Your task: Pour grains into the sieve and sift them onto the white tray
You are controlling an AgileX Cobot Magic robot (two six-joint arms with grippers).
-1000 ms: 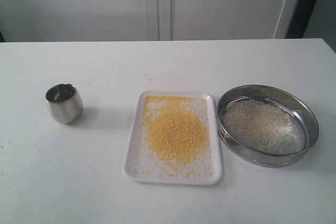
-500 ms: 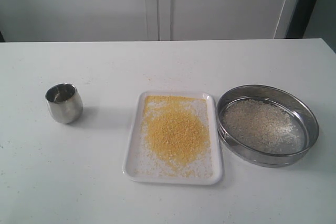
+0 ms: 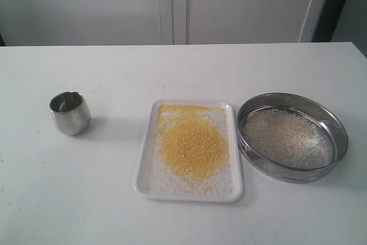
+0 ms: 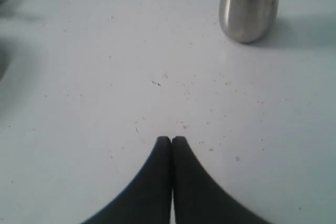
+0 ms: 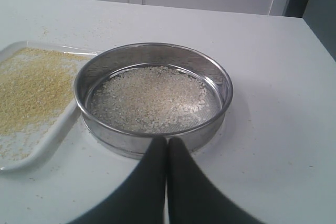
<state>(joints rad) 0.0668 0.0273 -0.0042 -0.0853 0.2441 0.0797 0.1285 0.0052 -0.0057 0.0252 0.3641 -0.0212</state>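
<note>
The white tray [image 3: 146, 182] lies in the middle of the table with a heap of fine yellow meal [image 3: 191, 146] spread on it. To its right rests the sieve [image 3: 338, 127], whitish rice-like grains [image 3: 284, 136] lying on its mesh. The sieve [image 5: 223, 80] and tray [image 5: 47, 140] also show in the right wrist view. My right gripper [image 5: 167, 141] is shut and empty, just short of the sieve's near wall. My left gripper [image 4: 171, 140] is shut and empty over bare table. Neither gripper shows in the exterior view.
A small rounded steel cup [image 3: 70, 113] stands upright at the left of the table; the same cup [image 4: 249, 6] is some way beyond my left gripper. Stray specks dot the white tabletop [image 3: 189, 67]. A white cabinet wall rises behind the table.
</note>
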